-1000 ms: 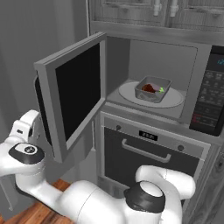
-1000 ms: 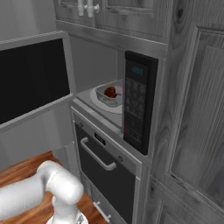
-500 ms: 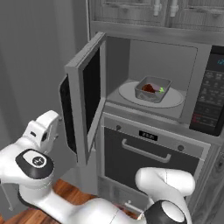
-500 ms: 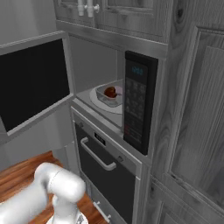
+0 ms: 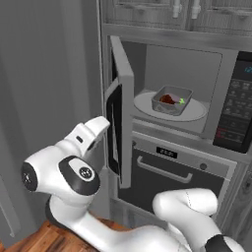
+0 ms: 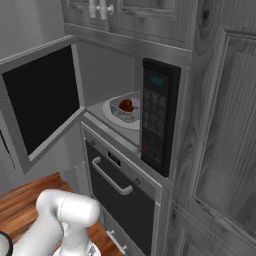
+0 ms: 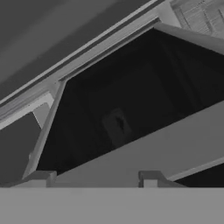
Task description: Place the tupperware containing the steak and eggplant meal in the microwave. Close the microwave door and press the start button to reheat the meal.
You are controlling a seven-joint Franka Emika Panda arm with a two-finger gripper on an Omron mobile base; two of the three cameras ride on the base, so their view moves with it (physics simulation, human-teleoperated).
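The microwave (image 5: 197, 74) holds the clear-grey tupperware (image 5: 171, 100) on its pale turntable plate (image 5: 145, 106), with the dark steak and eggplant meal (image 5: 168, 99) inside. From the right, the tupperware (image 6: 126, 106) sits left of the black keypad panel (image 6: 157, 115). The microwave door (image 5: 123, 113) stands about half open, edge-on to the left base view. My gripper (image 5: 102, 126) is against the door's outer face. In the hand view the black window (image 7: 131, 100) looms close and my gripper (image 7: 94, 179) has its fingertips (image 7: 38, 177) apart with nothing between them.
Below the microwave is an oven (image 5: 162, 170) with a bar handle (image 6: 112, 177). Cabinet doors (image 5: 187, 10) hang above. A tall wooden cabinet (image 6: 220, 125) flanks the right side. My white arm (image 5: 64, 172) fills the space left of the door, over a wooden floor (image 5: 44, 236).
The microwave door has swung from wide open to about half shut. My arm has risen and moved right behind it, and the fingers have come closer together.
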